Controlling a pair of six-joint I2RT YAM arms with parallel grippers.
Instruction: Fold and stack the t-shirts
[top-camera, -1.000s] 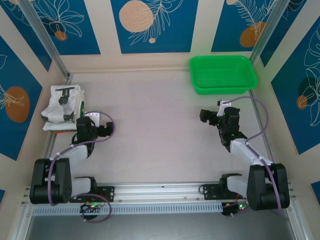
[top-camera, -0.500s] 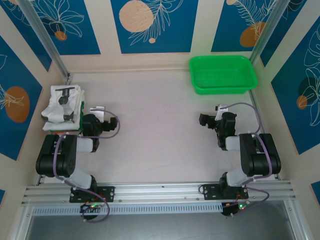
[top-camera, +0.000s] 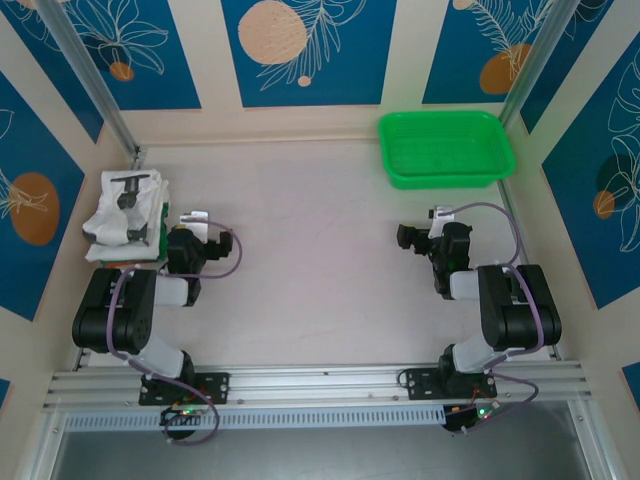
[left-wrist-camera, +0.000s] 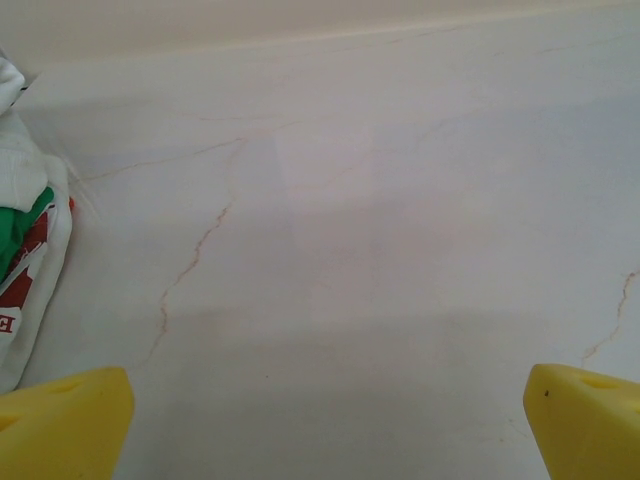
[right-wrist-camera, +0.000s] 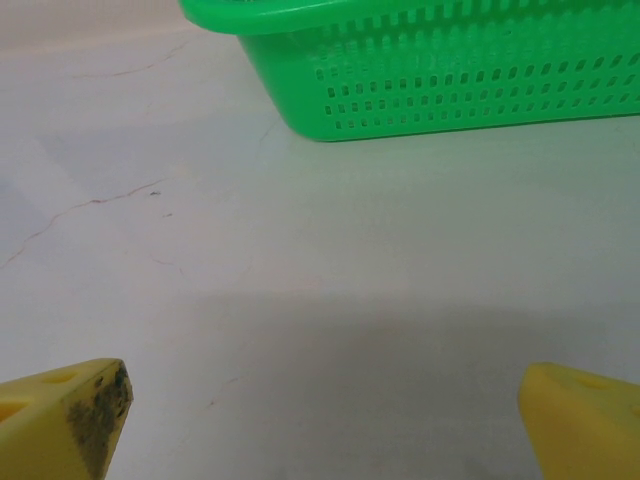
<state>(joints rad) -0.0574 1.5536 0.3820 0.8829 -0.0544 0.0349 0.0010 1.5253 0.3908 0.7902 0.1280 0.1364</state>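
Observation:
The t-shirts (top-camera: 124, 215) lie as a folded white stack with dark prints at the table's left edge. Their edge (left-wrist-camera: 35, 180), white with a green and red print, reaches into the left wrist view from the left. My left gripper (top-camera: 190, 232) sits just right of the stack, apart from it. It is open (left-wrist-camera: 325, 430), its yellow fingertips (left-wrist-camera: 65, 420) wide apart over bare table. My right gripper (top-camera: 440, 232) rests at the right side, also open (right-wrist-camera: 325, 425), with bare table between its fingertips (right-wrist-camera: 585, 420).
A green mesh basket (top-camera: 445, 148) stands at the back right, ahead of the right gripper (right-wrist-camera: 450, 70). Both arms are folded back close to their bases. Patterned walls and metal posts enclose the white table (top-camera: 310, 230).
Both arms' elbows have moved forward, away from their bases. The left gripper moved slightly forward, the right one lowered, and both stayed open. The shirt stack has not moved.

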